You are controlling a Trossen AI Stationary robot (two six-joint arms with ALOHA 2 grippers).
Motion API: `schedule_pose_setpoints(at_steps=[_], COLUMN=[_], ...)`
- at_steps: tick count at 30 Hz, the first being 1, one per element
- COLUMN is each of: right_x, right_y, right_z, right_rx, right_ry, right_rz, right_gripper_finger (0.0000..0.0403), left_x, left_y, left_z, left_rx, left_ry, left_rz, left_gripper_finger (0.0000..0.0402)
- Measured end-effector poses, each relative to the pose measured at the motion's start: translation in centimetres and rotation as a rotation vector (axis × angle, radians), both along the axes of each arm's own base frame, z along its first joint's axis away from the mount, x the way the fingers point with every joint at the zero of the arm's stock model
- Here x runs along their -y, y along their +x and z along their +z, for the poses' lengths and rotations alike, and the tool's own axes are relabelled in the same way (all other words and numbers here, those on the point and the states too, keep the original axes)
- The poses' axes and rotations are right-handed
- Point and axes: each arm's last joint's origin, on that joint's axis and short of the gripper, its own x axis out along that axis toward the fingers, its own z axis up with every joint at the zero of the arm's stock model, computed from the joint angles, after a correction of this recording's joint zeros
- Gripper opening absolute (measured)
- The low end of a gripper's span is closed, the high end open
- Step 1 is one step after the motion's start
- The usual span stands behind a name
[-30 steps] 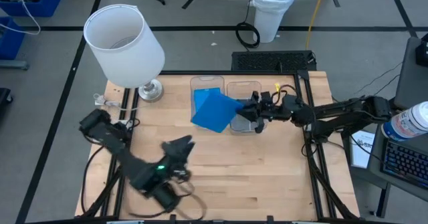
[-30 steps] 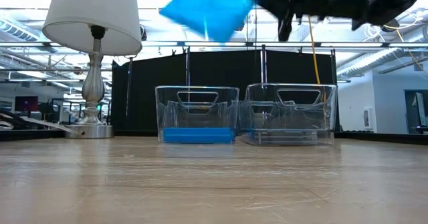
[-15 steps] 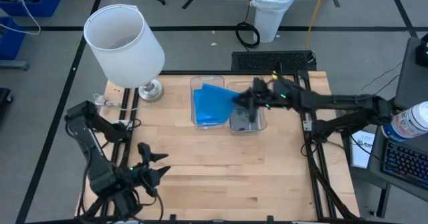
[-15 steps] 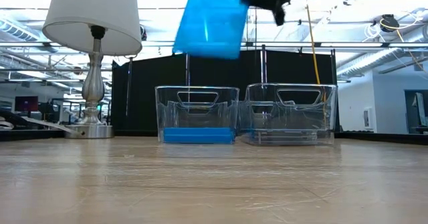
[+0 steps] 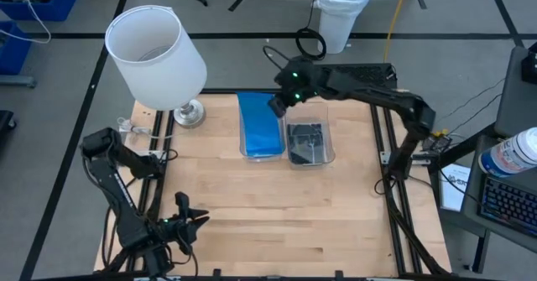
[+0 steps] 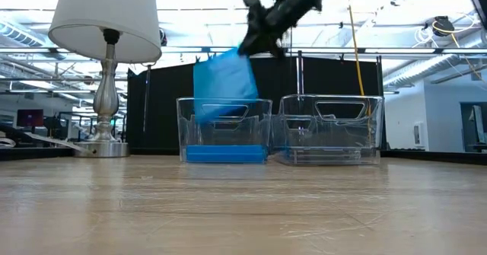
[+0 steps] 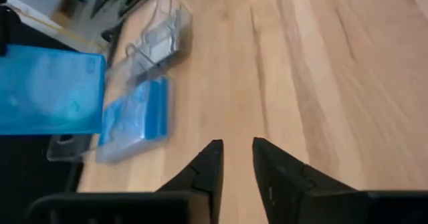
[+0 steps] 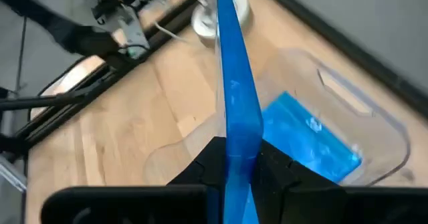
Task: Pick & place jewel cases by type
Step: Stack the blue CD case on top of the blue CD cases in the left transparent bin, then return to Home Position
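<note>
Overhead, right end effector (image 8: 234, 164) clamped on blue jewel case (image 8: 235, 97) above left bin (image 5: 245, 147); left end effector (image 7: 234, 164) slightly parted.

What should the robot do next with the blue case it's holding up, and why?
Probably lower it a little further, then let go. The right gripper is shut on the blue jewel case, which hangs over the left bin, partly below its rim. Blue cases already lie in that bin, dark ones in the other. The left gripper waits near the table's front.
</note>
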Motion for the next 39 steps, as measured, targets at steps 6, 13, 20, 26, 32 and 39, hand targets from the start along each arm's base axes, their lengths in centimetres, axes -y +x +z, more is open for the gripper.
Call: schedule_pose_setpoints(at_steps=[6,13,20,26,32,39], right_x=[3.8,3.8,2.8,2.5,2.4,2.1], right_y=[1.3,1.7,2.3,2.3,1.7,1.0], right_z=[-3.8,-6.1,-6.7,-7.0,-6.8,-5.3], right_rx=[-0.001,-0.099,-0.136,-0.172,-0.22,-0.208], right_ry=[0.234,0.316,0.241,0.218,0.183,0.146], right_rz=[-0.053,-0.063,-0.06,-0.047,-0.098,-0.102], right_gripper_finger=[0.0034,0.0034,0.0053,0.0109,0.0158,0.0181], left_x=[0.4,1.0,1.3,1.3,1.2,1.1], left_y=[-1.2,-2.3,-2.9,-2.9,-2.8,-2.5], left_z=[-0.5,-0.6,-0.6,-0.6,-0.6,-0.6], left_rx=[-0.011,-0.01,-0.011,-0.002,0.003,0.008], left_ry=[-0.025,-0.026,-0.023,-0.044,-0.055,-0.065], left_rz=[-0.017,-0.059,-0.084,-0.067,-0.057,-0.035], left_gripper_finger=[0.0061,0.0052,0.0051,0.0051,0.0051,0.0051])
